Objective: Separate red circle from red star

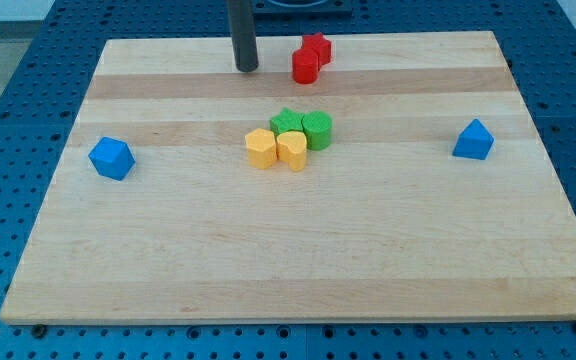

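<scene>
Near the table's (298, 270) top edge, red circle (305, 67) and red star (316, 47) sit touching.
Star lies just behind the circle, close to the top edge. My tip (246, 68), a plain rod tool with no jaws to open or close, stands just left of the circle, apart from it. Mid-table: green blocks (304, 127) and yellow blocks (276, 148) clustered. Blue blocks sit near the left edge (111, 158) and right edge (474, 140). Bare wood spans the bottom half.
</scene>
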You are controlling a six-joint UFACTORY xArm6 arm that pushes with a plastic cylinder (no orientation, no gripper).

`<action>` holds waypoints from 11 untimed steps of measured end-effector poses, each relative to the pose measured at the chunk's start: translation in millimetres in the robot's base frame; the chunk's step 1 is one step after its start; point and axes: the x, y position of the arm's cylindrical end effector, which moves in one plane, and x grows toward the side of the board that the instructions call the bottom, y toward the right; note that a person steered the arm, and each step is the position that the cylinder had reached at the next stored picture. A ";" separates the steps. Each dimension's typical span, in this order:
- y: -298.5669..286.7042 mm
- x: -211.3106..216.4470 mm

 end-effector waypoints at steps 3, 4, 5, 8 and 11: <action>64.9 0.0; 85.2 2.4; 98.9 15.9; 108.1 78.3; 155.0 87.1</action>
